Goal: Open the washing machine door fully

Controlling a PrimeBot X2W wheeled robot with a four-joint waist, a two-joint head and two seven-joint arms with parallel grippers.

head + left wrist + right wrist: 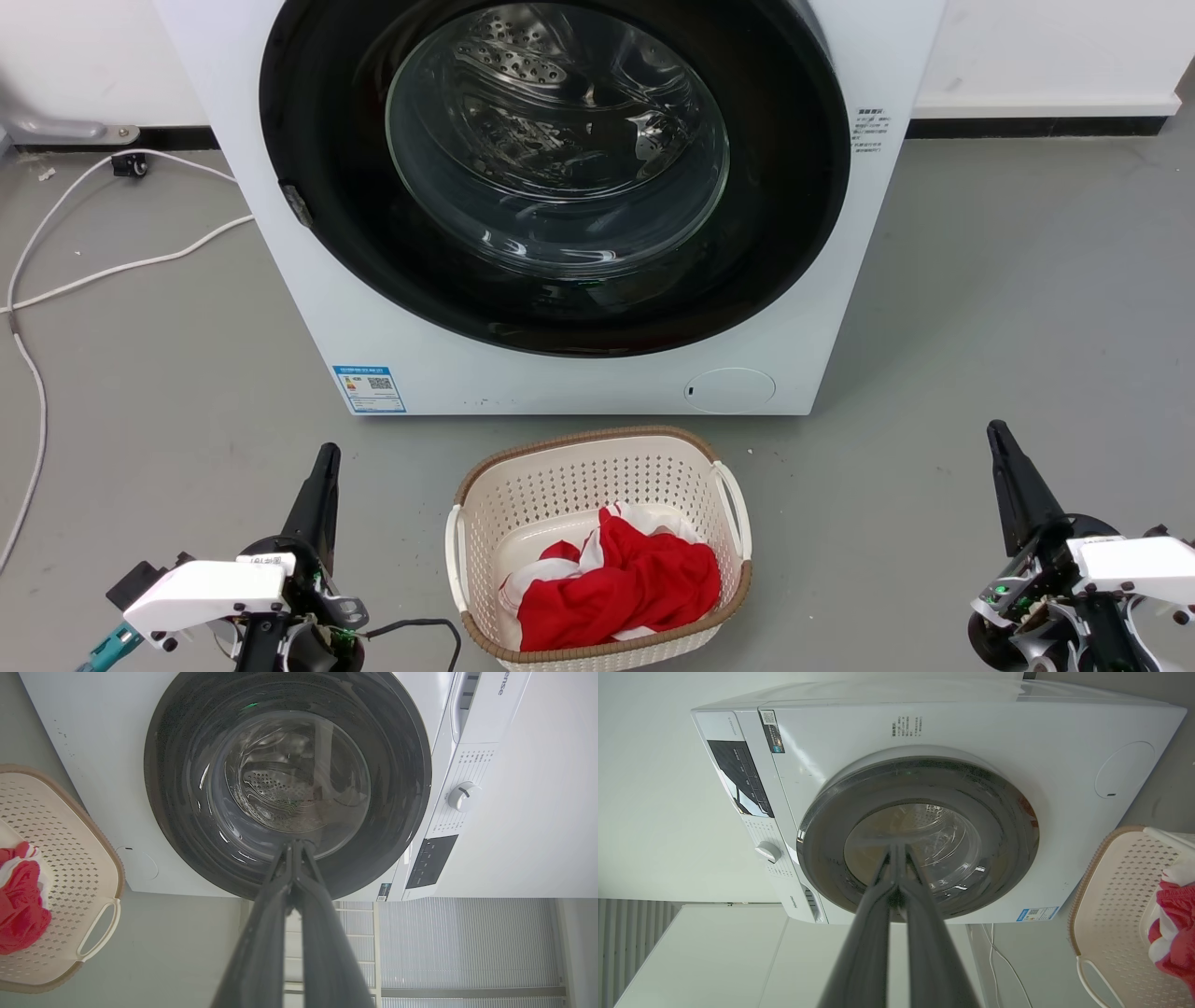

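Low to the floor, and the washing machine door point(557, 159) is straight ahead, sitting closed in the white machine front just behind the laundry basket point(523, 457); my left gripper point(327, 459) and right gripper point(997, 431) wait well short of it, each with its fingers pinched together on nothing. That disc looks heavy, rigid and glossy, so slippery on its face, and the bulging glass is no place to pry; if the small metal fitting point(297, 205) on its left edge is the hinge, I'd hook a fingertip behind the opposite rim and swing it wide.
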